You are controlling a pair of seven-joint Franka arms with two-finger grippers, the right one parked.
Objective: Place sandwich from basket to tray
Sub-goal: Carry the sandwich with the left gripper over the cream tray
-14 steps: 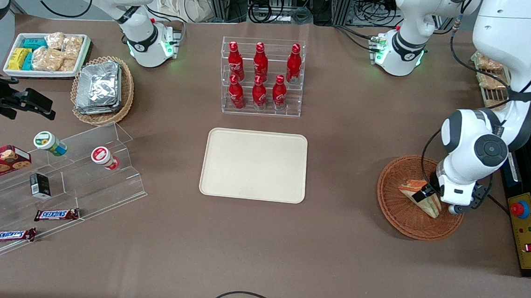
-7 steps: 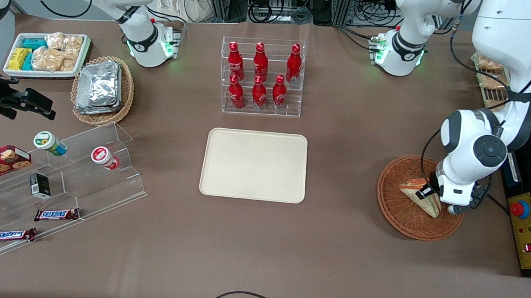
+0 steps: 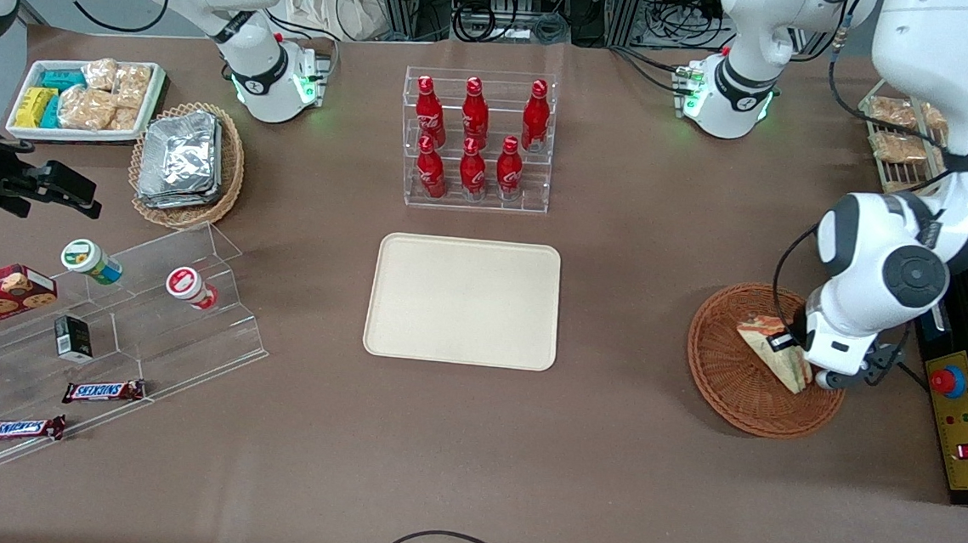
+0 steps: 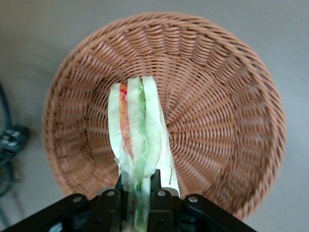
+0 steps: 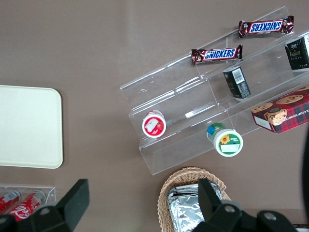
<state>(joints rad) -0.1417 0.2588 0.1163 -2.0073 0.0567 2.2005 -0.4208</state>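
Observation:
The sandwich (image 3: 762,340) is a clear-wrapped wedge with pale bread and orange, green and red filling (image 4: 139,126). It is held over the round reddish-brown wicker basket (image 3: 723,389), whose weave fills the left wrist view (image 4: 219,101). My left gripper (image 3: 785,350) is shut on the wedge's wide end, one finger on each bread face (image 4: 137,182). The sandwich points away from the wrist, and its tip hangs above the basket floor. The cream-beige tray (image 3: 463,300) lies mid-table with nothing on it, well off toward the parked arm's end from the basket. Its corner shows in the right wrist view (image 5: 24,126).
A clear rack of red bottles (image 3: 476,139) stands farther from the front camera than the tray. A yellow control box with a red button (image 3: 956,407) sits beside the basket. An acrylic snack stand (image 3: 118,323), an oval basket of foil packs (image 3: 186,164) and a white snack tray (image 3: 87,99) lie toward the parked arm's end.
The gripper, shut on the sandwich, has shifted a little toward the working arm's end and risen slightly. The sandwich moved with it. The basket and tray stayed put.

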